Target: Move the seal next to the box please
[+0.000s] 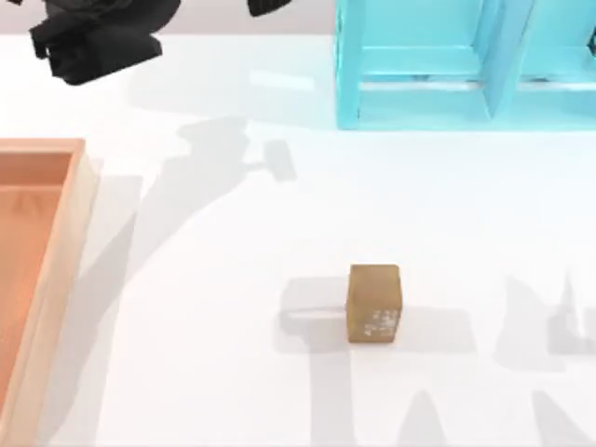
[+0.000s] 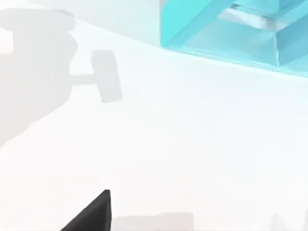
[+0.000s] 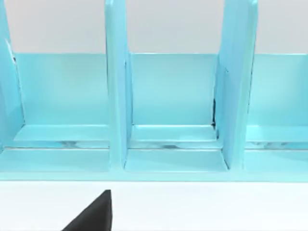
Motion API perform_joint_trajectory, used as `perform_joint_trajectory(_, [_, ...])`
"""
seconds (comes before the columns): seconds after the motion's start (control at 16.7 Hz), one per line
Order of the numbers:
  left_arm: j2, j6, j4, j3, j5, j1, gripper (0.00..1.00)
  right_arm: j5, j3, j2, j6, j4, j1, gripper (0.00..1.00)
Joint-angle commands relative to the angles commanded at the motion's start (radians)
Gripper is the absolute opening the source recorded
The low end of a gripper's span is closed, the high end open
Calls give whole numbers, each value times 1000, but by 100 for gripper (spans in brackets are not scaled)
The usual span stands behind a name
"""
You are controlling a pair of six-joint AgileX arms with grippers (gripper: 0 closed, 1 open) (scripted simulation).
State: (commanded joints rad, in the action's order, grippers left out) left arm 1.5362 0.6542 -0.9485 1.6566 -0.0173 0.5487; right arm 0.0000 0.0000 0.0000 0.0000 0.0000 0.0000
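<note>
Golden-brown and stiff, the seal [image 1: 374, 304] sits on the table [image 1: 233, 326] well right of the box [image 1: 42, 270], looking light, best pinched across its flat sides; left arm [image 1: 98, 33] hangs beyond the box, finger state I cannot tell.

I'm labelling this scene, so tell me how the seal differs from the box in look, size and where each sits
The seal is a small golden-brown solid block with whitish speckles on one face; the box is a far larger, shallow open tray, orange inside with a pale tan rim. The seal stands near the table's middle, while the box lies at the left edge, partly out of frame. Both rest on the white table, well apart.
</note>
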Motion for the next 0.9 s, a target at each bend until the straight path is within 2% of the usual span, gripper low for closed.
perform_joint_trajectory(0.24, [359,106,-224,296,12,153,100,0,0,0,0,0,0,100])
perform_joint_trajectory(0.42, [583,158,-374,440,17,248,100,0,0,0,0,0,0,100])
perform_joint_trajectory(0.66, [750,194,-505,533,19,325,100,0,0,0,0,0,0,100])
perform_joint_trajectory(0.9, [768,198,-521,542,20,334,100,0,0,0,0,0,0,100])
